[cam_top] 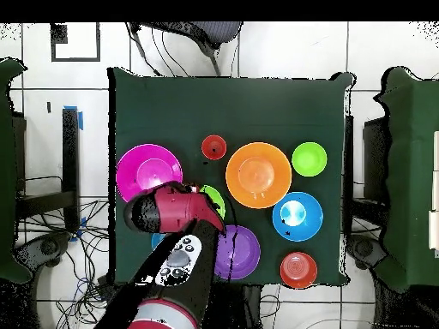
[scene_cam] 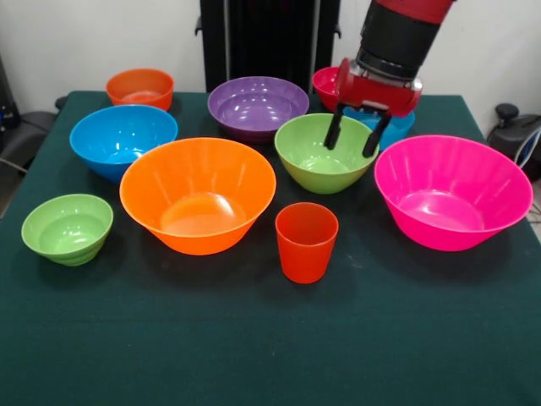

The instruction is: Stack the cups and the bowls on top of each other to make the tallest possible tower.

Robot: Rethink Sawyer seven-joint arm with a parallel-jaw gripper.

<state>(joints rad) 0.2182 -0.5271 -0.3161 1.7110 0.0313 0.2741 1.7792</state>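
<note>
My gripper (scene_cam: 353, 139) is open, its black fingers (scene_cam: 334, 128) hanging over the far right rim of the medium green bowl (scene_cam: 325, 154) with nothing between them. The orange-red cup (scene_cam: 306, 242) (cam_top: 213, 147) stands upright in front of that bowl. The large orange bowl (scene_cam: 198, 193) (cam_top: 258, 175) and the large pink bowl (scene_cam: 453, 191) (cam_top: 149, 173) flank them. A small magenta-red bowl (scene_cam: 324, 82) and a small blue bowl (scene_cam: 397, 128) sit partly hidden behind the gripper. No tower is in view; each bowl stands alone. From overhead the arm (cam_top: 167, 212) covers the gripper and much of the green bowl (cam_top: 213, 202).
A purple bowl (scene_cam: 258, 106) (cam_top: 237, 251), a medium blue bowl (scene_cam: 123, 138) (cam_top: 297, 216), a small orange bowl (scene_cam: 139, 87) (cam_top: 297, 269) and a small green bowl (scene_cam: 67, 227) (cam_top: 309, 158) stand on the dark green cloth (scene_cam: 254, 338). Cables lie on the floor around the table.
</note>
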